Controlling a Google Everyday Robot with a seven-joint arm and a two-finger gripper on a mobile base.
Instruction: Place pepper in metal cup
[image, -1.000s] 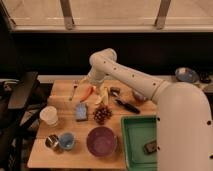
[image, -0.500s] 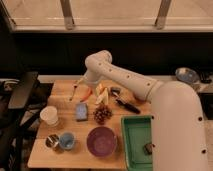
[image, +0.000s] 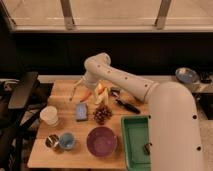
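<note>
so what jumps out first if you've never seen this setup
The bulky white arm fills the right side and bends back over the wooden table. Its gripper hangs open at the far side, just over the red-orange pepper. Nearer the front, the purple bowl and green tray stand out, with the metal cup by the front left corner.

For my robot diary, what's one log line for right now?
gripper at pepper, fingers open | pepper not in metal cup | metal cup front-left
</note>
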